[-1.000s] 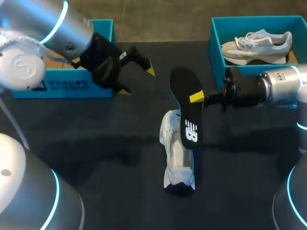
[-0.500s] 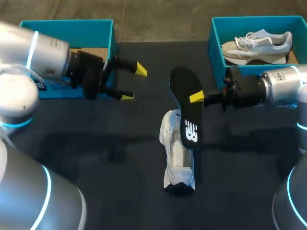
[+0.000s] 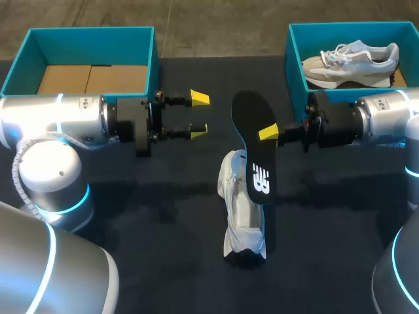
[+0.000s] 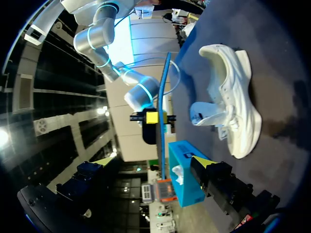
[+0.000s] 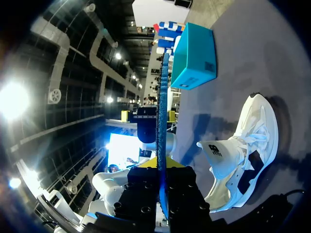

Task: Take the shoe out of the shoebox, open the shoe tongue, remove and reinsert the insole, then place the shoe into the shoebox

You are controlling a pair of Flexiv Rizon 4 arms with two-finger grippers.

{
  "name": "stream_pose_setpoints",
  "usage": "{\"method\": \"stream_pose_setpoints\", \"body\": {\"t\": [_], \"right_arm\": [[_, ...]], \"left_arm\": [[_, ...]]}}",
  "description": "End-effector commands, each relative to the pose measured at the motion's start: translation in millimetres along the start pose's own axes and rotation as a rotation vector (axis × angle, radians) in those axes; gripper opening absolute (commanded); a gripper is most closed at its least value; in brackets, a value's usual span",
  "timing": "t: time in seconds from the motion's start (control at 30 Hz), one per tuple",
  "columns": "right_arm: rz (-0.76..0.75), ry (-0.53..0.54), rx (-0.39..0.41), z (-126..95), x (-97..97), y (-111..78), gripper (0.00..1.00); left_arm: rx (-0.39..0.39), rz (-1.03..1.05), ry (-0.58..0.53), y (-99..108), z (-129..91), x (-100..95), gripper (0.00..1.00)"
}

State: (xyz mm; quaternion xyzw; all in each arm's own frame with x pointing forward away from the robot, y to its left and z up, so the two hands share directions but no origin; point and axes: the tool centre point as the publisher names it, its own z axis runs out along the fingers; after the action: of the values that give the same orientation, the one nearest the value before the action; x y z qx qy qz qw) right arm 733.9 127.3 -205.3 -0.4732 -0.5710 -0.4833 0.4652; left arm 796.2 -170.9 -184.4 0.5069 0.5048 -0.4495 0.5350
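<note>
Head view: left gripper (image 3: 199, 114) now level, squarely toward the insole (image 3: 250, 145).

Left gripper (image 3: 199, 114) level, fingers spread, empty. Right gripper (image 3: 268, 133) level, fingers pinching insole (image 3: 253, 154).

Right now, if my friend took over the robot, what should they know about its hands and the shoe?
Right hand: shut on the black insole, holding it over the white shoe.
Left hand: open and empty, between the left shoebox and the insole.
The white shoe lies on the table. The left shoebox is empty; the right shoebox holds another shoe.
Done: shoe out, insole out.
Left: put the insole back in, then the shoe into a shoebox.
</note>
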Motion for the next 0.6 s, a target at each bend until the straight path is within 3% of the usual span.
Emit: {"method": "stream_pose_setpoints", "body": {"t": [0.03, 0.6], "right_arm": [[0.001, -0.001, -0.001, 0.9, 0.2, -0.4, 0.0], [0.001, -0.001, -0.001, 0.9, 0.2, -0.4, 0.0]], "left_arm": [[-0.002, 0.002, -0.146, 4.3, 13.9, 1.7, 1.0], [-0.026, -0.029, -0.076, 3.5, 49.0, -4.3, 0.98]]}}
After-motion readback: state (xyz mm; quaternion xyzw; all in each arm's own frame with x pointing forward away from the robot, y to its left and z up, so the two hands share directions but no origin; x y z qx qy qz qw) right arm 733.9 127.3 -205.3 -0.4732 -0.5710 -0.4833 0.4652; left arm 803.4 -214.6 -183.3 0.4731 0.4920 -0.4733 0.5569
